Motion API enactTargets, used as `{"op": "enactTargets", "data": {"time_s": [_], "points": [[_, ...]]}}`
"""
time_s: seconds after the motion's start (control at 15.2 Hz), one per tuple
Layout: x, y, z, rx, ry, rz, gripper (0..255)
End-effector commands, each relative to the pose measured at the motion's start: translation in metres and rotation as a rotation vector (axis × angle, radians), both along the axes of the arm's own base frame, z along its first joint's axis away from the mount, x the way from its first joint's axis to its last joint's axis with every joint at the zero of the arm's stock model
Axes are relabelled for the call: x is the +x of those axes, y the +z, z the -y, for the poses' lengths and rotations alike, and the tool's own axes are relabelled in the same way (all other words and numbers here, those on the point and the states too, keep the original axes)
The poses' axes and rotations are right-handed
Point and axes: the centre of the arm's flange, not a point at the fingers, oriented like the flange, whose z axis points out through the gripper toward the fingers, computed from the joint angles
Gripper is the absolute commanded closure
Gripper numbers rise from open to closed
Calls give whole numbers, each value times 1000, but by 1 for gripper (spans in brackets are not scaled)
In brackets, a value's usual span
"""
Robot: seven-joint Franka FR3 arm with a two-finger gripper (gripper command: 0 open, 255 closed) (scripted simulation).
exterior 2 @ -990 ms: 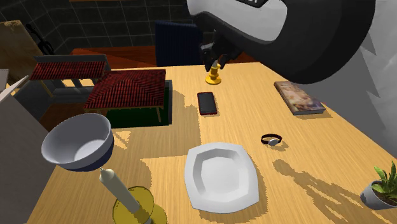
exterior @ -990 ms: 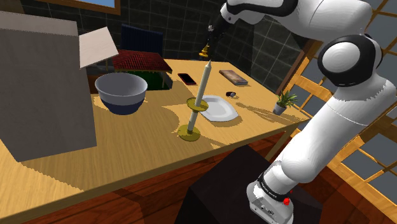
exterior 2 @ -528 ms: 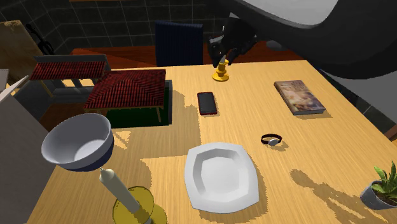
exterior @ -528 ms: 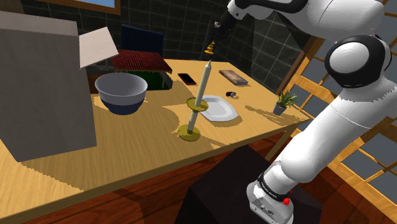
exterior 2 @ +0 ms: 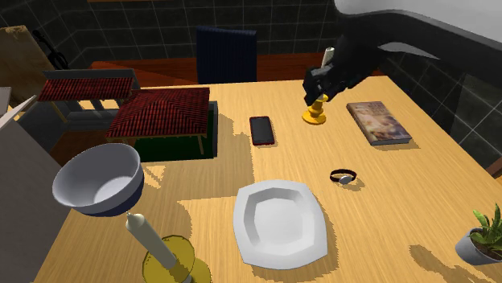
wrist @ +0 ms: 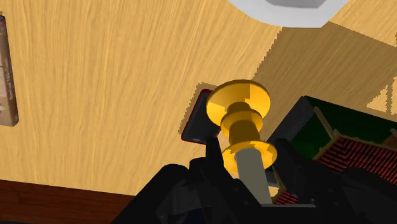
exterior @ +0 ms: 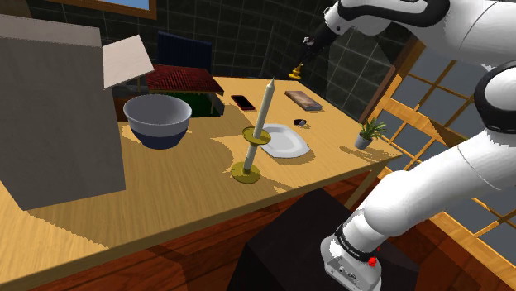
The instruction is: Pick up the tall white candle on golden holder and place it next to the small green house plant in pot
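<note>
My gripper [exterior: 308, 51] is shut on a white candle [exterior 2: 327, 56] standing in a golden holder [exterior 2: 314, 112], and carries it upright in the air above the table. In the wrist view the black fingers [wrist: 213, 153] clasp the candle [wrist: 252, 175] just above the holder [wrist: 238, 105]. In the second exterior view the holder hangs between the black phone [exterior 2: 261, 129] and the book [exterior 2: 378, 122]. The small green plant in its pot [exterior: 369, 131] stands at the table's corner, at the second exterior view's lower right [exterior 2: 485, 233], far from the gripper.
Another tall candle [exterior: 263, 112] on an olive-gold base stands near the front edge. A white plate [exterior 2: 280, 221], a grey bowl [exterior 2: 98, 178], a wristwatch [exterior 2: 344, 176] and a red-roofed stand [exterior 2: 161, 112] lie on the table. A large box [exterior: 58, 107] fills the shoulder view's left.
The gripper has carried the candle and holder toward the right in both exterior views, from beyond the phone toward the book.
</note>
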Motion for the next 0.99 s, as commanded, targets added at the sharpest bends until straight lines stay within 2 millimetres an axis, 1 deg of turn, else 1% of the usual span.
{"op": "enactTargets", "data": {"time_s": [0.0,0.92], "points": [[-27,-2,9,0,1,-1,255],[-197,-1,82,0,1,-1,255]]}}
